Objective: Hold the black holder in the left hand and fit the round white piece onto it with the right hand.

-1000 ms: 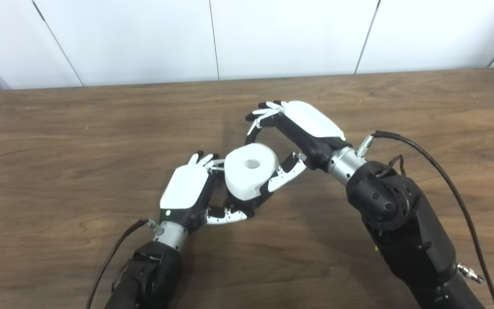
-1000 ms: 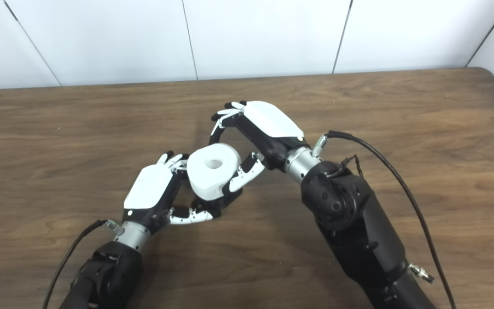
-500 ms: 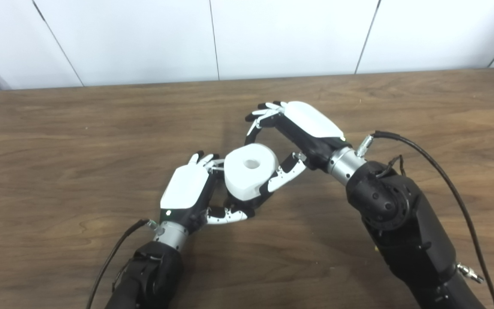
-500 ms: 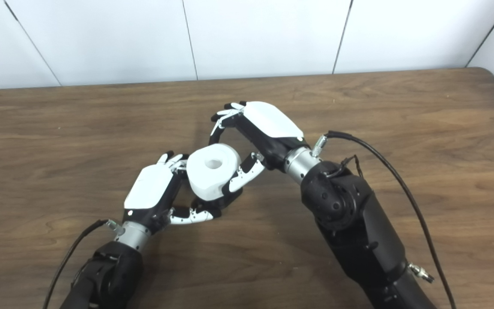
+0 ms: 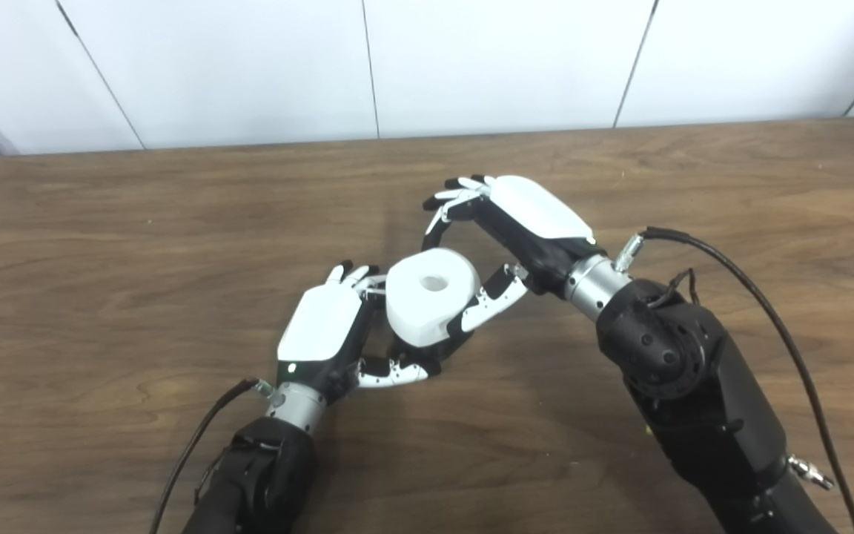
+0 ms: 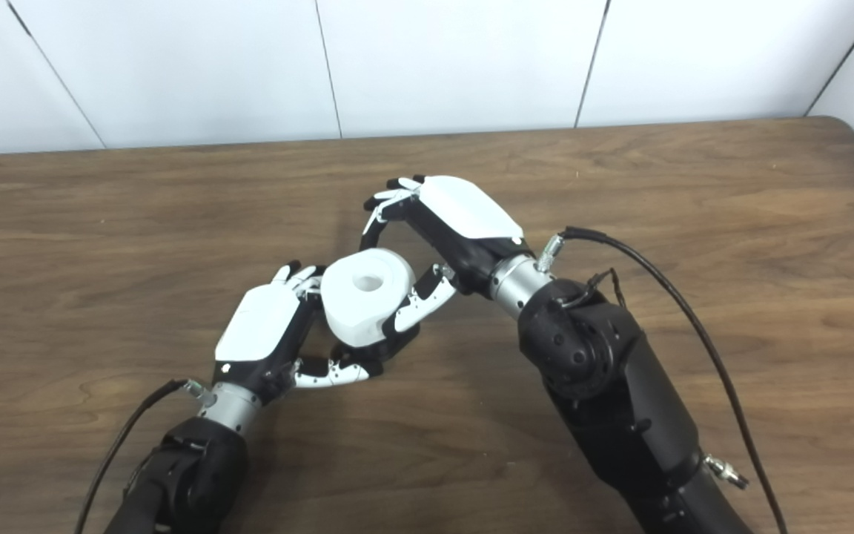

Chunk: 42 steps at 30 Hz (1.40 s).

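Observation:
The round white piece (image 5: 432,295), a thick ring with a centre hole, sits on top of the black holder (image 5: 448,348), which shows only as a dark edge beneath it. My left hand (image 5: 327,334) grips the holder from the left and below, with its thumb curled under the front. My right hand (image 5: 523,222) reaches in from the right. Its thumb lies against the ring's right side and its fingers (image 6: 379,215) arch down to the far rim. Most of the holder is hidden by the ring and the hands.
Both hands work at the middle of a brown wooden table (image 5: 138,245). A white panelled wall (image 5: 471,59) stands behind its far edge. Black cables trail from both forearms, the right one (image 5: 768,297) looping out over the table.
The right hand and the white piece have edged very slightly to the left. The left hand has not moved.

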Tool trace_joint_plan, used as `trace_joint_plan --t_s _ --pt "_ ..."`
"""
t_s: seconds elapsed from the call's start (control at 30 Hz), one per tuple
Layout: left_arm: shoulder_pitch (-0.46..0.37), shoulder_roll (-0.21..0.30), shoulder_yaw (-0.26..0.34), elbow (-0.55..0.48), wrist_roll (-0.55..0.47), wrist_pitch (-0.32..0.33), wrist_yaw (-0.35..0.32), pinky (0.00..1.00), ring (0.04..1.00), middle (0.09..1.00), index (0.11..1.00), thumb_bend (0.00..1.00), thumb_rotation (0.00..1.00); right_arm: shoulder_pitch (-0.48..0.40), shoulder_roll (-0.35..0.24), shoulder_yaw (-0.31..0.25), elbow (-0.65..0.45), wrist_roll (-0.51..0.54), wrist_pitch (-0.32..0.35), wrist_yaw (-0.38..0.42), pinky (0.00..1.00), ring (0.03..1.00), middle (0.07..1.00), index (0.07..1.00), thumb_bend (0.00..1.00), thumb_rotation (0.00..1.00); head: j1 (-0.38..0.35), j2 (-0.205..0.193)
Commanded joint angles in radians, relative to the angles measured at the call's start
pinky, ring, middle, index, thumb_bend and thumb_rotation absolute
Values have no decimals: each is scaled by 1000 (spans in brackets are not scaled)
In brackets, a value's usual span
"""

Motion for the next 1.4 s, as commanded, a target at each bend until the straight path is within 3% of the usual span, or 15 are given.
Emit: trace_joint_plan --t_s 0.0,1.37 --pt "10 -2 -23 -2 20 -4 -25 1000 917 821 486 523 54 -19 5 -1 -16 -5 -20 -14 1000 949 840 481 526 140 0 1" --pt "4 0 -19 1 22 -4 -29 1000 915 820 486 523 54 -23 -15 1 -21 -4 -19 3 1000 948 837 481 526 141 -9 4"
